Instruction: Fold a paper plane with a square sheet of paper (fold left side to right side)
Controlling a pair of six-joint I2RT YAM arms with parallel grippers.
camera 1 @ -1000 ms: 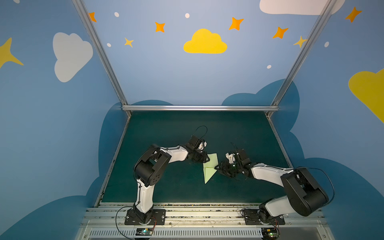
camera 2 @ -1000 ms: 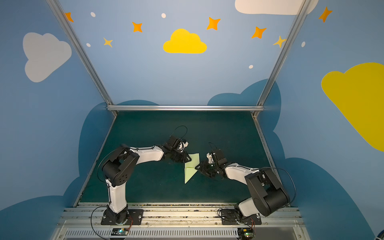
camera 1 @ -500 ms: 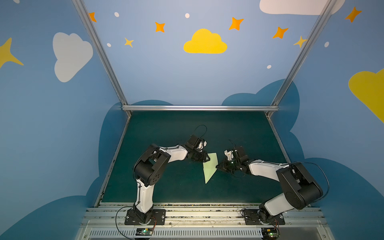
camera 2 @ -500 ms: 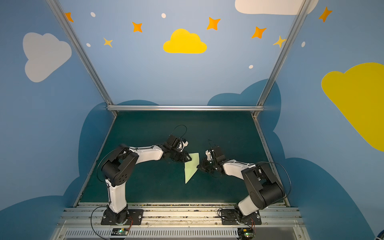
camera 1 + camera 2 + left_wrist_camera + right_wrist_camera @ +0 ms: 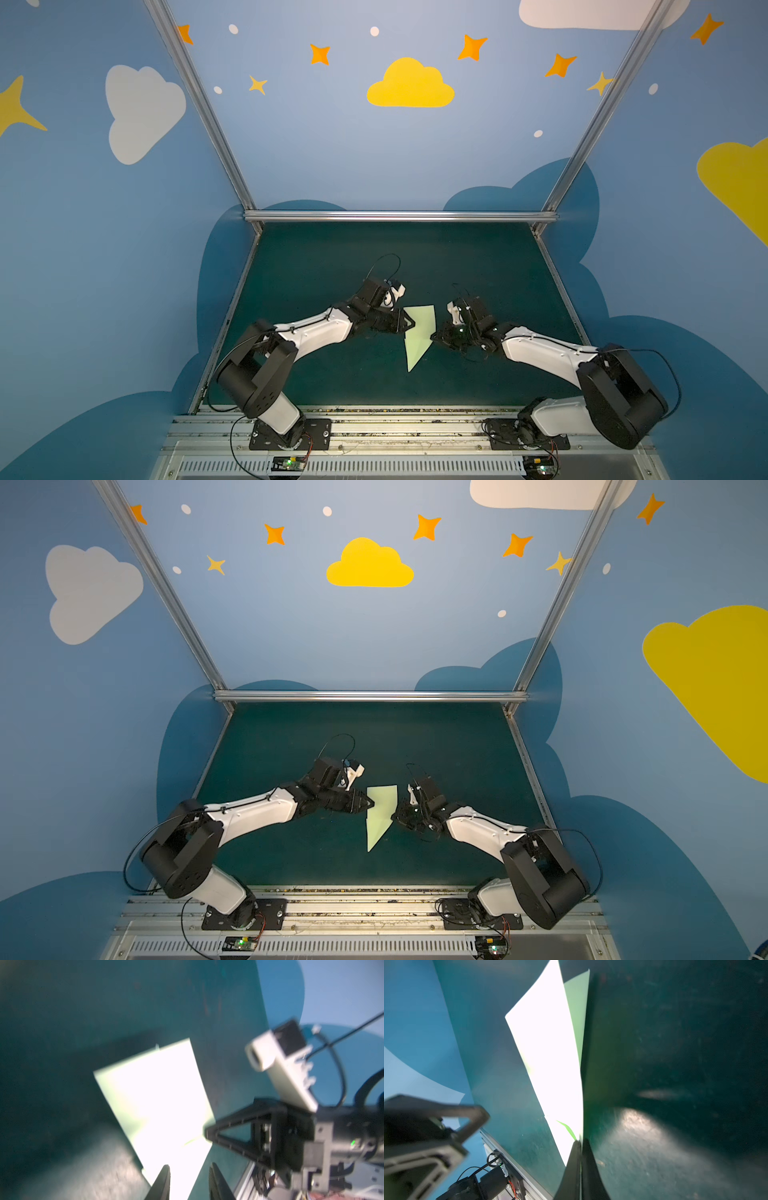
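Right wrist view: pinching paper (image 5: 546, 1043) tight in right gripper (image 5: 580, 1141). Already creased into a near-pointing wedge, with left gripper (image 5: 189, 1165) parted at left edge. Probably lacks final lengthwise folds.

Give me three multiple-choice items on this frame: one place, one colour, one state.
1. Where does the paper lie? A) between the left gripper and the right gripper B) against the far rail C) beside an arm base
2. Its colour? A) red B) pale green C) black
3. The right gripper is: A) wide open B) out of view C) shut on the paper
Key: 1 A, both top views show it between their tips; 2 B, same views; 3 C, the right wrist view shows it pinching the paper's edge.
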